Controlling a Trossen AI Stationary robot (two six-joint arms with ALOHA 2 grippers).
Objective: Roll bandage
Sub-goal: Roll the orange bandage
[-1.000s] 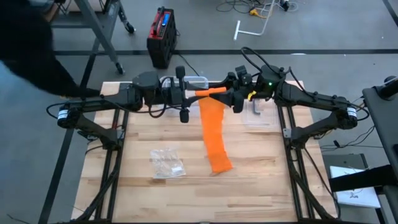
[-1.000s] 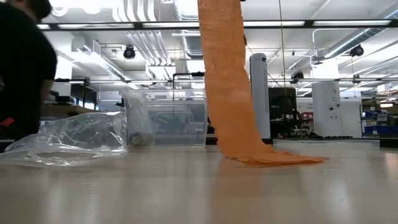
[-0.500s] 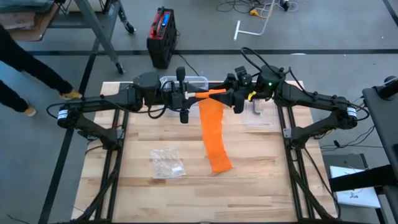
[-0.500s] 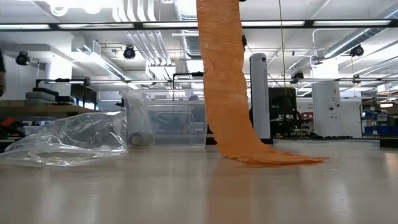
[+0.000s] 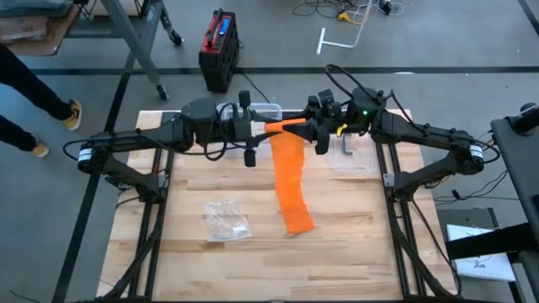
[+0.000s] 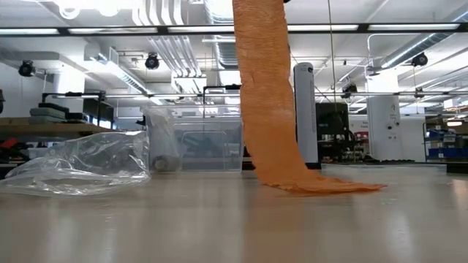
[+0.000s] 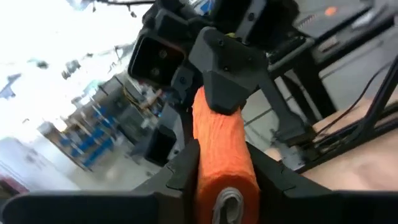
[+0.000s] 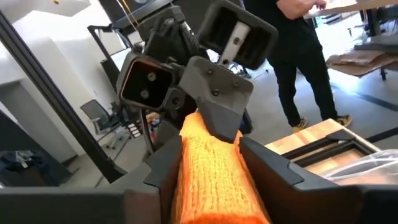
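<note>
One orange bandage (image 5: 290, 181) is counted, and its rolled part (image 7: 222, 158) is gripped from both ends in the air between the two arms. In the left wrist view the roll is pinched between the left gripper (image 5: 255, 129)'s narrow-set fingers (image 7: 180, 169), with the opposing gripper capping its far end. In the right wrist view the same roll (image 8: 211, 171) is bracketed by the right gripper (image 5: 313, 128)'s fingers (image 8: 163, 163), which lie against its sides. Below the grippers, the unrolled tail (image 6: 267, 102) hangs straight down and ends lying flat along the wooden table (image 5: 354, 219).

The winding step is judged to be in hand, with most of the strip still loose. The next move calls for one end to be turned while the other is steadied, so that more tail is drawn up evenly.

Beside the tail, one crumpled plastic bag (image 5: 226, 220) is seen on the table. Beyond the grippers, one clear container (image 6: 206, 146) is counted, and beyond the table, a red and black case (image 5: 219, 46) on the floor.
</note>
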